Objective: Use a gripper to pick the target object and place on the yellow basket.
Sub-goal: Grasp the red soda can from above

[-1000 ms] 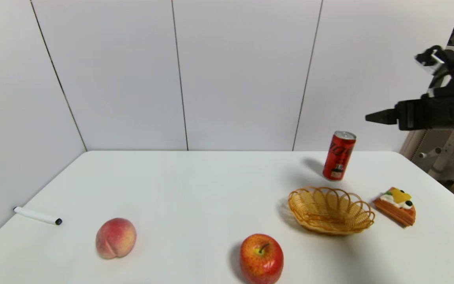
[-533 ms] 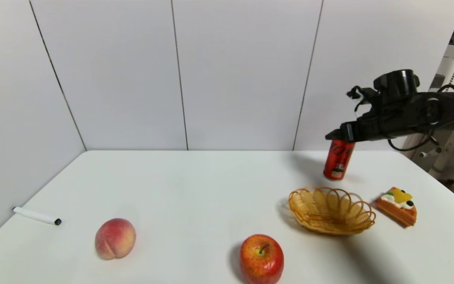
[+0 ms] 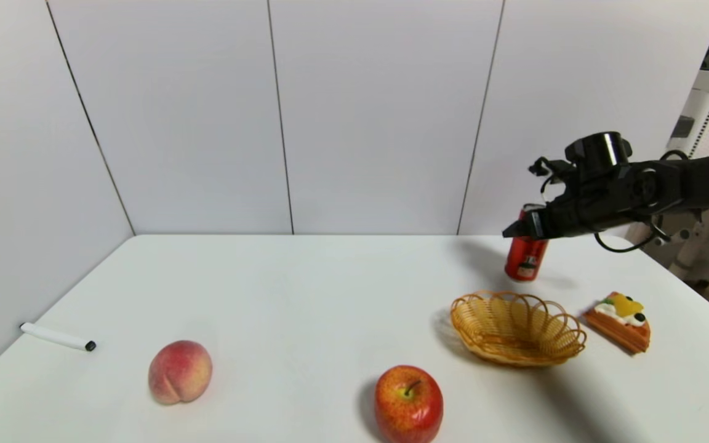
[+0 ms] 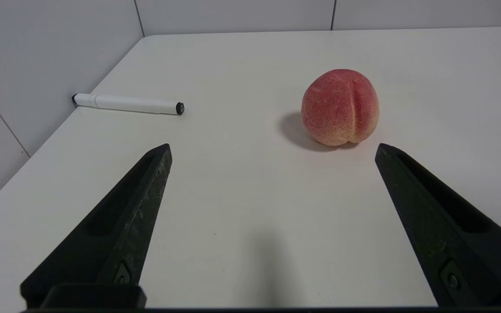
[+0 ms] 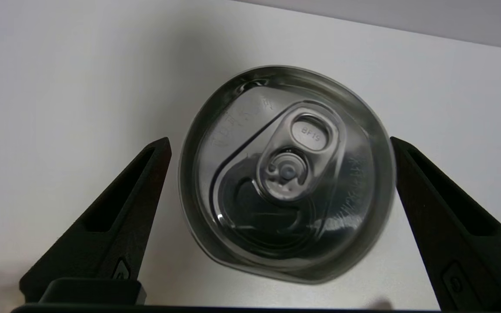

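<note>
right gripper point(image 3: 514, 231) has swung in and dropped over can point(image 3: 524, 261), fingers apart, straddling its top | can upright on worktop, behind basket point(image 3: 517, 329) | grasp looks next: lower, close | left gripper point(image 4: 272, 148) parked, fingers apart

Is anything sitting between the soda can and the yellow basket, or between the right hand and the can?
Nothing visible does. The right hand hangs open straight over the soda can, one finger on each side of its silver top. Bare table lies between the can and the yellow basket just in front.
</note>
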